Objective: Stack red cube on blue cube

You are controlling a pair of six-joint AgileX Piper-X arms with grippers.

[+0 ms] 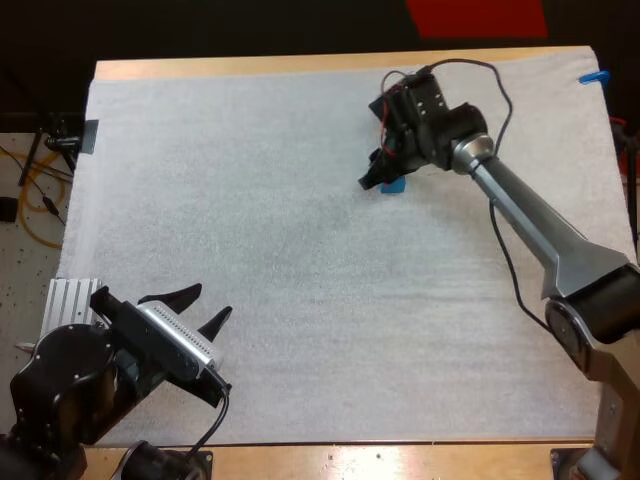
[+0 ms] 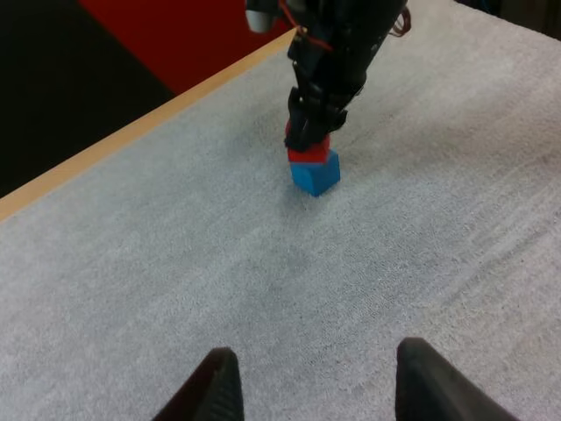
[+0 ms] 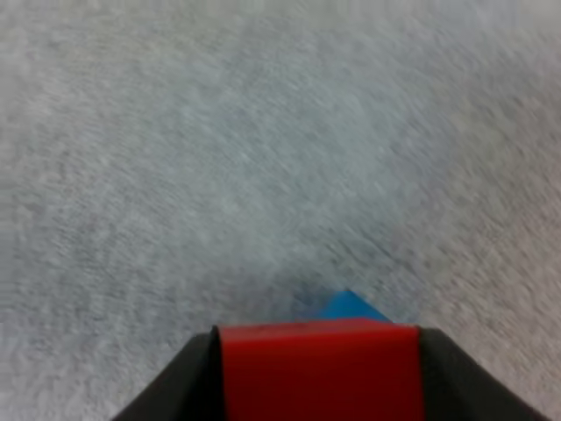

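Right gripper (image 1: 378,178): black fingers clamped on either side of small red cube (image 3: 317,368). Wrist pitched down, arm stretched from the right edge to the far side of the white mat (image 1: 300,260). Red cube sits on top of bright blue cube (image 2: 316,173), corners slightly askew. Left gripper (image 1: 205,305): fingers spread, nothing between them, high over the mat's near left, pointing toward the cubes.

A red cube (image 3: 317,373) is held in the right end effector (image 3: 317,390), pressed from both sides by its two black fingers (image 3: 180,386). A corner of a blue cube (image 3: 351,307) is seen just past the red cube's far edge. The white mat (image 3: 263,132) is spread beyond both.
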